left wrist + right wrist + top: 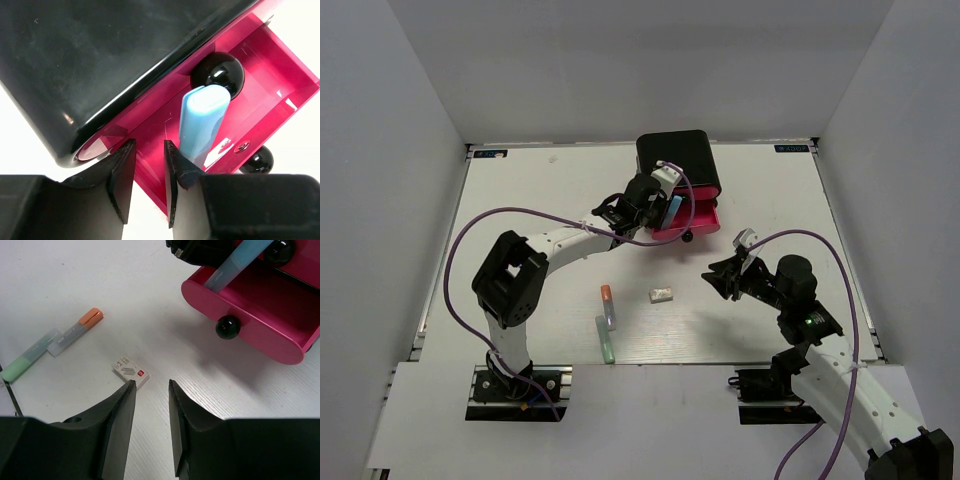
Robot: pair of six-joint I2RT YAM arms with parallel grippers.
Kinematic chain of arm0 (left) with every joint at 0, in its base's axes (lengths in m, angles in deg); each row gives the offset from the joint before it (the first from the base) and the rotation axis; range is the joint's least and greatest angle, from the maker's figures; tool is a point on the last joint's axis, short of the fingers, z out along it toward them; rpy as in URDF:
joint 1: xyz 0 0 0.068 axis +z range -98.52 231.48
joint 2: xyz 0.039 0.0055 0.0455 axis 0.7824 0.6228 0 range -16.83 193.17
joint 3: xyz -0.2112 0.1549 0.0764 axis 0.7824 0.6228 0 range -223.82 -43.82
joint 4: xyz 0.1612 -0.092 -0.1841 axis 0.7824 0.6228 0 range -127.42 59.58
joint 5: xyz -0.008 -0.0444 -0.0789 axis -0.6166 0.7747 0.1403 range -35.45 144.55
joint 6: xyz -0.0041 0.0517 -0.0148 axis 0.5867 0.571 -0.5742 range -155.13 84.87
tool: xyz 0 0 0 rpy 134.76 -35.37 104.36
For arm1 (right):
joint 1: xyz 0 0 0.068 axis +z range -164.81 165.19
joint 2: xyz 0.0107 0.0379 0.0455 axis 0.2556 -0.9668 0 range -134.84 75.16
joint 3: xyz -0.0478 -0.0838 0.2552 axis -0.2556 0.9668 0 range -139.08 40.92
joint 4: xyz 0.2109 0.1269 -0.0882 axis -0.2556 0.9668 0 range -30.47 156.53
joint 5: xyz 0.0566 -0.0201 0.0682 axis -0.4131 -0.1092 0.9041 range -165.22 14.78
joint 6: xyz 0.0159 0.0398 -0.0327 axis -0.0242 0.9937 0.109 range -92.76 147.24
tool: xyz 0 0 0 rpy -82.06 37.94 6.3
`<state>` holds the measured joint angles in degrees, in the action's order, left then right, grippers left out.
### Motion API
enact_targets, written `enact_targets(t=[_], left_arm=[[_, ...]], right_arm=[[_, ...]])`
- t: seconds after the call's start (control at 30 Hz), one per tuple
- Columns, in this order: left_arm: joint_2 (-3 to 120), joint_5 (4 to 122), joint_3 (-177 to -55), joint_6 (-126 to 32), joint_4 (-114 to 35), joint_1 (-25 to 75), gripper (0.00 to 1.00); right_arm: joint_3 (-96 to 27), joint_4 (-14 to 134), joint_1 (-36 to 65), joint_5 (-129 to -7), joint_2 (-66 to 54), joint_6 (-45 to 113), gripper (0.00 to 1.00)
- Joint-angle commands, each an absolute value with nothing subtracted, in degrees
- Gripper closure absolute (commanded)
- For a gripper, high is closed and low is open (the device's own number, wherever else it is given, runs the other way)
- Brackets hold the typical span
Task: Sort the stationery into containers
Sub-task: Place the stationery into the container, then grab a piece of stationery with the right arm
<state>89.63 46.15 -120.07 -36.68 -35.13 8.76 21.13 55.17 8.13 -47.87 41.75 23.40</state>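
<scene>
Cabinet (100, 60) glossy black plastic; drawer (272, 70) shiny pink plastic; knob (218, 72) polished black; blue stick (202, 120) smooth satin plastic; table (75, 280) matt white, finely grained

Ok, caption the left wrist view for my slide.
Left pincer open over the pulled-out pink drawer, light blue stick leaning inside.
</scene>
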Motion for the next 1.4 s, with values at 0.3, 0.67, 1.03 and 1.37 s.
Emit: enact_targets(t=[0.3,0.67,1.03,1.37], left_arm=[[87.7,47.5,-120.5,-37.0,-36.7,8.5,0.59],[87.1,49.1,-119.9,-37.0,-37.2,8.5,0.56],[87.1,49.6,-119.4,-37.0,-37.8,8.5,0.55],[77.8,49.6,-118.8,-37.5,-39.0,8.0,0.55]], right_arm=[[21.2,54.0,8.1,-48.1,42.4,23.0,0.61],[21.3,53.9,8.1,-48.1,42.4,22.9,0.61],[21.2,54.2,8.0,-48.0,42.5,22.7,0.61],[21.2,54.9,8.1,-43.1,42.9,16.0,0.56]])
